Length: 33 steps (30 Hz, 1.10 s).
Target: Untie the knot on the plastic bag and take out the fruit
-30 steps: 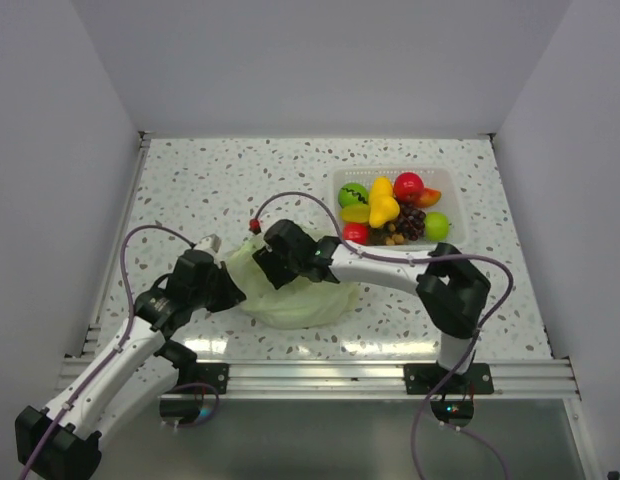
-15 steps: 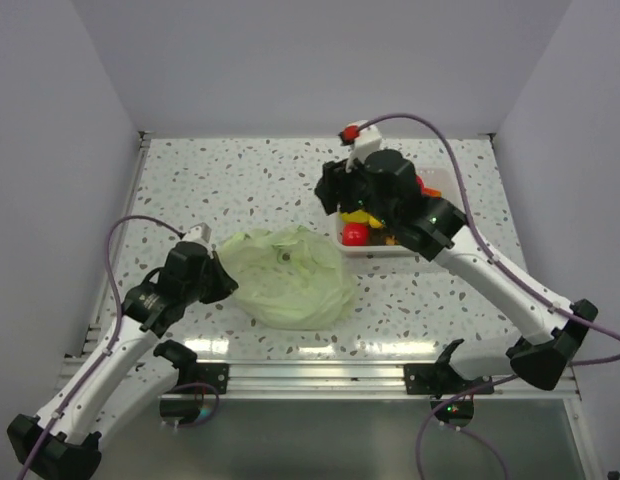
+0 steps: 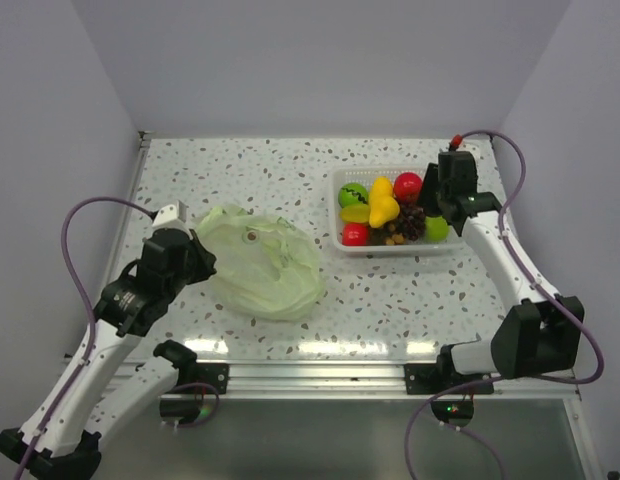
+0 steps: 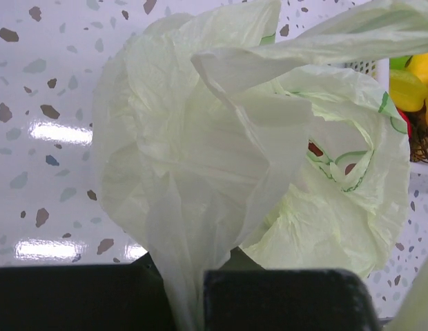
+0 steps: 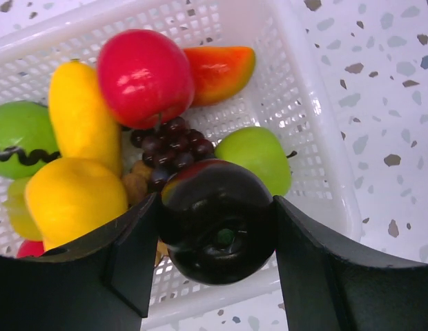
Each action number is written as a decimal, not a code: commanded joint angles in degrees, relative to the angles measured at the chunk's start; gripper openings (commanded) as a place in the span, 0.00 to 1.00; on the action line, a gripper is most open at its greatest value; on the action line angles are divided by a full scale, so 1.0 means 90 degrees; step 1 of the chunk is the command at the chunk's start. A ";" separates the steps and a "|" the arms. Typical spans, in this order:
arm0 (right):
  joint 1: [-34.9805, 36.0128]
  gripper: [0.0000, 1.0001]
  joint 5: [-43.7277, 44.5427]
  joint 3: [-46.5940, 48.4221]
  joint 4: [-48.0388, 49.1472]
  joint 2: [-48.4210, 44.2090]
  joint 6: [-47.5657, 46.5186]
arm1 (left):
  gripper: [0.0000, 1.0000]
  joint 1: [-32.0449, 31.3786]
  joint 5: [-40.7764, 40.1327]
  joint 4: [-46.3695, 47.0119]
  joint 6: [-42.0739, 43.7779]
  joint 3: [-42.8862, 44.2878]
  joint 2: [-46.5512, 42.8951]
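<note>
Three walls (image 3: 320,70), speckled table (image 3: 230,170), left jaws pinching bag (image 3: 260,265), right jaws clasping plum (image 5: 215,221), perhaps

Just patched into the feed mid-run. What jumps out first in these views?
The white basket, far right on the table, is heaped with bright toy fruit. The right gripper hangs over its right side, clamped on a dark round fruit. Left of centre, the pale green bag lies slumped, a fold of it pinched in the left gripper.
</note>
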 commanded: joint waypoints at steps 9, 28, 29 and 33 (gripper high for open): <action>-0.0357 0.99 -0.0034 0.0180 0.0219 0.0369 0.0313 | 0.11 0.0027 0.0435 0.0865 -0.0024 -0.0452 0.0127; -0.0357 0.99 -0.0640 0.1616 -0.1559 -0.3333 -0.0058 | 1.00 0.0027 0.0044 -0.0648 -0.0093 0.0377 -0.0488; -0.0357 0.99 -0.0630 0.1596 -0.1578 -0.3634 -0.0058 | 1.00 0.0027 0.0024 -0.0707 -0.0093 0.0465 -0.0517; -0.0357 0.99 -0.1028 0.1304 -0.1481 -0.4221 -0.0068 | 1.00 0.0027 0.0092 -0.0845 -0.0064 0.0447 -0.0703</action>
